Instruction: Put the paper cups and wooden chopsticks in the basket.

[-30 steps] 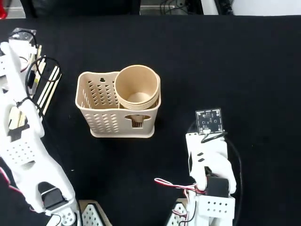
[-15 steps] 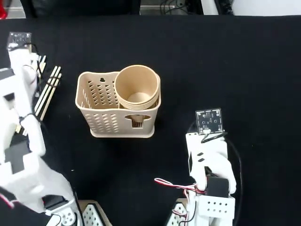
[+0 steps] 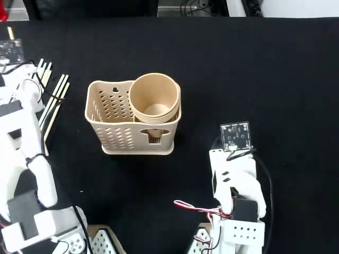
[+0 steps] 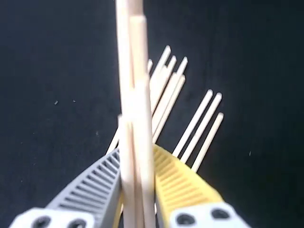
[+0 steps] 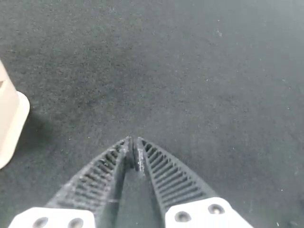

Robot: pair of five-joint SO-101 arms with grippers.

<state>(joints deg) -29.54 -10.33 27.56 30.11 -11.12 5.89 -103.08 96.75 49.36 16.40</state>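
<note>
The beige slotted basket [image 3: 114,119] stands left of the table's middle, with stacked paper cups [image 3: 153,95] in its right compartment. Several wooden chopsticks [image 3: 53,100] lie loose on the black cloth to its left. My left gripper [image 4: 137,159] hangs above them, shut on a small bundle of chopsticks [image 4: 130,85] that sticks out past its fingertips. More loose chopsticks [image 4: 199,128] lie on the cloth beneath it. My right gripper [image 5: 133,141] is shut on nothing, low over bare cloth right of the basket's corner [image 5: 8,126].
The white left arm [image 3: 24,159] runs along the table's left edge. Folded near the front edge, right of the basket, is the right arm [image 3: 235,182]. Black cloth [image 3: 254,69] covers the table, with free room behind and to the right.
The left arm has swung left and risen, uncovering more of the loose chopsticks on the cloth. Basket, cups and right arm have stayed put.
</note>
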